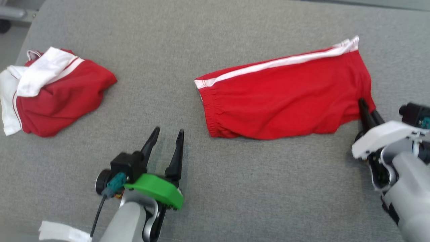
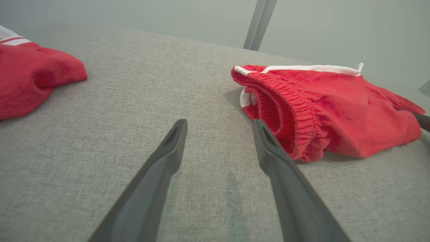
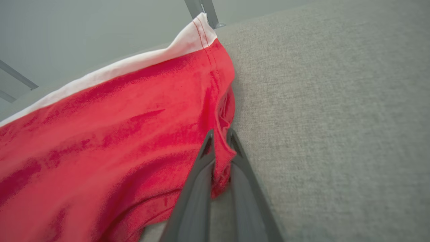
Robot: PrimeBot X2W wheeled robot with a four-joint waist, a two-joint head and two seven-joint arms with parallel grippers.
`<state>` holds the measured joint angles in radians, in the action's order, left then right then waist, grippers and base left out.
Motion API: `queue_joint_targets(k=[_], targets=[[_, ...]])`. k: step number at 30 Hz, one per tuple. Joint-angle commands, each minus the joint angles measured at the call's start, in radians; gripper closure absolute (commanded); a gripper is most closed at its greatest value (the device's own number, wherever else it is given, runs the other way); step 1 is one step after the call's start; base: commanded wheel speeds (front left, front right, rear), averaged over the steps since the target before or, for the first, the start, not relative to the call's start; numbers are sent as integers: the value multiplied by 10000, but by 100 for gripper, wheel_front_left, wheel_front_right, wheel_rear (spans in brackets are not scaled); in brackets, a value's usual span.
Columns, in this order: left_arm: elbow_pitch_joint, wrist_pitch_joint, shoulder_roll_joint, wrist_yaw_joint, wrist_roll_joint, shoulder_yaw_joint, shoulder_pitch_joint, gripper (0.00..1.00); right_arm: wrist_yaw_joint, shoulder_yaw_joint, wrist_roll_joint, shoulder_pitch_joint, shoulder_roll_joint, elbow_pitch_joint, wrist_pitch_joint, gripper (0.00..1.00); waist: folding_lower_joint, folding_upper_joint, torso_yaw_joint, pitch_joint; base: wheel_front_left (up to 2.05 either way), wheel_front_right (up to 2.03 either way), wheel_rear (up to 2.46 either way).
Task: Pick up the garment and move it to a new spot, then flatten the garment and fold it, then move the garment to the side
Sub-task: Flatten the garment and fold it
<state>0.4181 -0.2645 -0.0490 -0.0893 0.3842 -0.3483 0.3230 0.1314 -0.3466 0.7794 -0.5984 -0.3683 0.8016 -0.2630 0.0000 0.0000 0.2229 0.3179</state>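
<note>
The garment (image 1: pixel 285 95) is a pair of red shorts with a white side stripe, lying folded flat on the grey surface at centre right. Its elastic waistband (image 2: pixel 295 114) faces my left gripper. My right gripper (image 1: pixel 366 109) is shut on the garment's lower right corner; in the right wrist view a fold of red cloth (image 3: pixel 221 158) is pinched between the two dark fingers. My left gripper (image 1: pixel 167 134) stands open over bare surface, left of the waistband and apart from it, with nothing between its fingers (image 2: pixel 171 144).
A second red and white garment (image 1: pixel 50 94) lies crumpled at the far left, also seen as a red heap (image 2: pixel 30 80) in the left wrist view. The grey fabric surface (image 1: pixel 161 67) stretches between them. Metal frame legs (image 2: pixel 260 23) stand beyond its far edge.
</note>
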Motion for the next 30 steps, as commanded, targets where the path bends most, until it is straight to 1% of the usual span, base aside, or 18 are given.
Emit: queue_joint_targets(k=[1,2,5,10,15,17,19,20,22,25,28,29,30], targets=[[75,3,-32,-75,-85,111,-347,0,-14,222,110,518,101,-56,-15,100,0,0,-461,-936,0,0,0],[204,3,-31,-93,-189,203,-645,0,-14,530,166,1061,294,-282,-20,100,0,0,-669,-1423,0,0,0],[305,3,-31,-150,-310,383,-1135,0,-14,913,151,1948,513,-640,-21,100,0,0,-948,-2096,0,0,0],[295,3,-31,-214,-453,557,-1742,0,-12,1137,-26,3086,649,-956,-24,100,0,0,-1249,-2592,0,0,0],[259,3,-31,-256,-509,552,-1999,0,-12,1314,-321,3333,668,-970,-23,100,0,0,-1248,-2630,0,0,0],[258,3,-31,-267,-518,558,-2033,0,-12,1463,-509,3171,672,-1283,-24,100,0,0,-1184,-2597,0,0,0],[263,3,-32,-279,-514,567,-2027,0,-11,1392,-859,2941,696,-1776,-24,100,0,0,-1109,-2548,0,0,0],[276,3,-32,-285,-503,571,-2020,0,-9,1271,-986,2855,747,-2070,-24,100,0,0,-1061,-2528,0,0,0],[288,3,-31,-297,-444,561,-1982,0,-6,695,-1358,2654,762,-2685,-24,100,0,0,-942,-2476,0,0,0],[293,4,-31,-290,-302,460,-1933,0,-8,-511,-1613,2287,862,-3372,-24,100,0,0,-700,-2407,0,0,0],[301,5,-31,-261,-183,336,-1868,0,-6,-1820,-1692,1795,999,-3737,156,100,0,0,-389,-2348,0,0,0],[301,5,-31,-261,-183,336,-1868,0,-6,-1820,-1692,1795,999,-3737,156,100,0,0,-389,-2348,0,0,0],[279,5,-32,-241,-141,287,-1829,0,-8,-2226,-1673,1656,1088,-3781,243,100,0,0,-266,-2322,0,0,0]])
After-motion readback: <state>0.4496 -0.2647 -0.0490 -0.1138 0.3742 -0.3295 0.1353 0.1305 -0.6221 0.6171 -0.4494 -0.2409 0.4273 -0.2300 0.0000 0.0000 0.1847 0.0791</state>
